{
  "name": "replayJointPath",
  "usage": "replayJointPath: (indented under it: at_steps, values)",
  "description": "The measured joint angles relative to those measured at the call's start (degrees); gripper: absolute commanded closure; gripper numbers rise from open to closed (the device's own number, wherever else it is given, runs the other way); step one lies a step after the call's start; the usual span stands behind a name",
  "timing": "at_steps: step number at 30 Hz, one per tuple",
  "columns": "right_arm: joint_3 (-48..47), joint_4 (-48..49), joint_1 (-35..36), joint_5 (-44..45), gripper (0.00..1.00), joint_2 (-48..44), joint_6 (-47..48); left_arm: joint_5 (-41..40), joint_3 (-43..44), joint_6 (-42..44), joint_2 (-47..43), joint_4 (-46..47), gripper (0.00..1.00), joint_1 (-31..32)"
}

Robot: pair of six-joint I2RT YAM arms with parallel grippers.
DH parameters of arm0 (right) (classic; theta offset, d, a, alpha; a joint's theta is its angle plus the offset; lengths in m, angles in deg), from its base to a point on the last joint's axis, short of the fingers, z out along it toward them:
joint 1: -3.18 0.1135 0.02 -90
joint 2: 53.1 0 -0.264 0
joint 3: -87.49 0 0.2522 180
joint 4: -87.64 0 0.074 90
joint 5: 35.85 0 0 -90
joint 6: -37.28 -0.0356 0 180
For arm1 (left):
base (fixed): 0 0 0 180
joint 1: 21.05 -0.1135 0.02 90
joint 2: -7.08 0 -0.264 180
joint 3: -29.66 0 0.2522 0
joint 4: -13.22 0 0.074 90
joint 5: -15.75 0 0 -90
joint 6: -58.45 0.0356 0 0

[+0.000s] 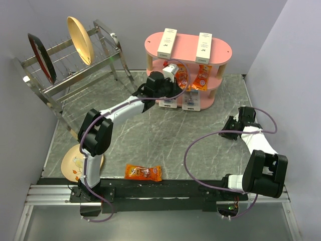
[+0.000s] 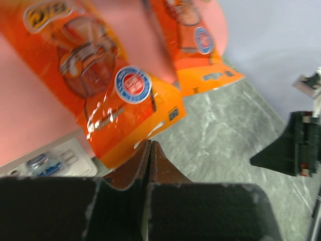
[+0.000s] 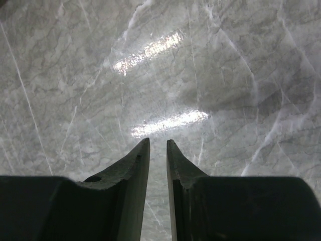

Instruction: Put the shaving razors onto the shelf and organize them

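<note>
Starting at the near edge of the desk, a flat orange foil snack packet (image 1: 143, 172) lay loose between the two arm bases. A round tan plate (image 1: 69, 161) sat toward the near-left corner. At the right edge, the right gripper (image 3: 158, 145) hung over bare marble with its fingers narrowly parted and nothing between them.

Farther in, the left gripper (image 2: 150, 149) had its fingers pressed together and gripped nothing. Its tips stood just beside the lower corner of an orange glossy packet (image 2: 108, 95) that overhung the middle board of the pink three-tier oval shelf (image 1: 225, 50) at the far edge. The two flat blue-and-white blister packs of shaving razors (image 1: 168, 103) lay side by side at the front of the lowest board. Whether they rested fully on it could not be told.

Hazards judged from this position:
- Any forward or sideways motion would likely catch the overhanging packet and drag it off the middle board.
- A low withdrawal could sweep the nearer razor pack off the front rim, since the wrist sat directly above it.
- Contact with a wooden post could shift the whole shelf and topple the white oblong card boxes (image 1: 167, 42) on top.
</note>
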Motion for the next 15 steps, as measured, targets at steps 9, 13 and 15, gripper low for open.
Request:
replayJointPath:
  at_steps: [9,13,15]
  values:
    - [0.0,0.22,-0.04,0.0,0.72,0.0,-0.2,-0.48,-1.03,0.44,-0.13,-0.2,0.76,-2.01]
    - [-0.02,0.22,-0.2,0.09,0.72,0.0,-0.17,7.43,-3.67,3.56,-1.81,-0.94,0.44,-3.21]
    - [-0.02,0.15,-0.44,0.2,0.7,0.0,-0.11,12.35,-5.64,7.61,-4.46,-4.09,0.19,-3.74]
